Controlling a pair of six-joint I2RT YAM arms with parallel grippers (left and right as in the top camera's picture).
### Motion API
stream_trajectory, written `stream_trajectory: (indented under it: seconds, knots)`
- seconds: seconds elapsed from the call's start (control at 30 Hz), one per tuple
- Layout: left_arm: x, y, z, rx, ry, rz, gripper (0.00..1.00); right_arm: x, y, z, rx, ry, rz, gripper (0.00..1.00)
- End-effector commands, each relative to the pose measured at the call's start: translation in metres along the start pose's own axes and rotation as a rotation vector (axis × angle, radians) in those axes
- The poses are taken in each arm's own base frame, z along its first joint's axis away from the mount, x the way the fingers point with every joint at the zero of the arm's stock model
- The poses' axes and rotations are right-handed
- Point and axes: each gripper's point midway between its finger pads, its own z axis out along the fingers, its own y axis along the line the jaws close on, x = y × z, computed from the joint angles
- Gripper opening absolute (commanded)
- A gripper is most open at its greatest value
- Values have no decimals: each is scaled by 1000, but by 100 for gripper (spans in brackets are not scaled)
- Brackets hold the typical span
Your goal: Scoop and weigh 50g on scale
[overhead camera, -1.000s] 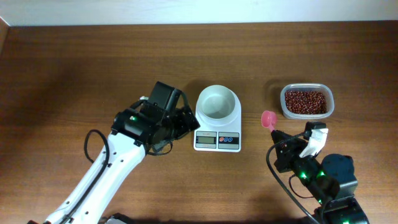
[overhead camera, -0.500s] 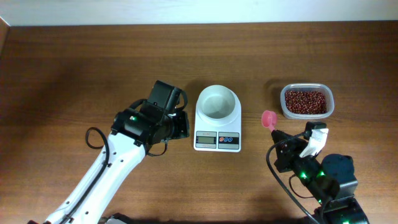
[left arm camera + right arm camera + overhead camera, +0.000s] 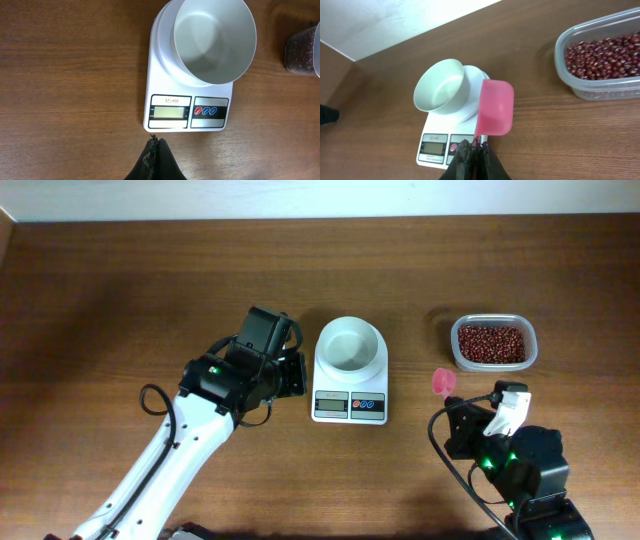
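The white scale [image 3: 349, 406] stands mid-table with its empty round bowl [image 3: 349, 345] on top. Dark red-brown beans [image 3: 491, 343] fill a clear tub [image 3: 531, 345] to its right. My right gripper [image 3: 452, 405] is shut on the handle of a pink scoop [image 3: 441, 381], which hangs between scale and tub. In the right wrist view the scoop [image 3: 495, 107] is empty, held over the table by my right gripper [image 3: 476, 146] beside the scale [image 3: 434, 148]; the beans [image 3: 602, 52] lie far right. My left gripper [image 3: 297, 375] is shut and empty, just left of the scale; its tips [image 3: 156, 142] are near the display [image 3: 169, 113].
Brown wooden table [image 3: 120, 290] all round. A pale wall runs along the far edge [image 3: 320, 198]. The clear tub [image 3: 302, 47] shows at the right edge of the left wrist view.
My left gripper has gone from open to shut beside the scale. The right arm has drawn the pink scoop slightly right and toward the table's front.
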Motion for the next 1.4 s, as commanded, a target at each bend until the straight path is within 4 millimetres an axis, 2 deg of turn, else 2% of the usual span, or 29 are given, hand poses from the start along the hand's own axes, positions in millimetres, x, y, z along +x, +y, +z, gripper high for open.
stream_trajectory:
  seconds: [0.0, 0.17, 0.23, 0.33, 0.43, 0.5, 0.6, 0.7, 0.83, 1.0, 1.03, 1.07, 1.1, 1.13, 1.17, 1.2, 1.23, 1.3, 1.33, 1.37]
  knots:
    - [-3, -3, -4, 6, -17, 43, 0, -30, 6, -10, 10, -97, -121, 4]
    - [-1, -7, -4, 29, -6, 131, 0, -71, 7, -41, 147, -97, -189, 4]
    - [2, -11, -4, 45, 1, 186, 0, -81, 12, -47, 170, -42, -211, 4]
    - [16, -32, -4, 112, 32, 321, 0, -92, 17, -44, 196, 33, -207, 4]
    - [29, -58, -5, 157, 29, 423, 0, -93, 19, -32, 196, 80, -203, 4]
    - [36, -67, -1, 142, 21, 470, 0, -89, 17, -28, 199, 101, -201, 4]
    - [48, -69, 10, 111, 51, 507, 0, -90, 17, -28, 199, 98, -201, 4]
    - [59, -68, 31, 84, 106, 523, 0, -94, 19, -27, 192, 80, -202, 4]
    - [65, -66, 54, 68, 157, 521, 0, -98, 21, -27, 187, 66, -200, 4]
    - [69, -75, 56, 111, 171, 524, 0, -107, 25, -26, 172, 25, -202, 4]
    - [68, -76, 56, 113, 167, 524, 3, -107, 25, -26, 173, 26, -202, 4]
    - [68, -76, 56, 113, 167, 524, 15, -106, 27, -25, 165, 31, -201, 4]
    - [68, -76, 56, 113, 167, 524, 35, -105, 29, -25, 150, 34, -201, 4]
    - [68, -76, 56, 114, 168, 524, 47, -105, 29, -25, 148, 35, -201, 4]
    - [69, -76, 56, 113, 168, 524, 50, -105, 29, -25, 148, 34, -201, 4]
    - [69, -76, 56, 113, 168, 524, 50, -106, 30, -25, 147, 31, -201, 4]
    - [68, -76, 56, 114, 168, 524, 30, -107, 30, -25, 144, 25, -202, 4]
    - [68, -76, 56, 115, 165, 524, 8, -108, 30, -25, 144, 24, -202, 4]
    - [67, -77, 57, 116, 163, 524, 0, -107, 30, -25, 145, 25, -202, 4]
    - [67, -77, 57, 116, 162, 524, 0, -107, 30, -25, 146, 26, -202, 4]
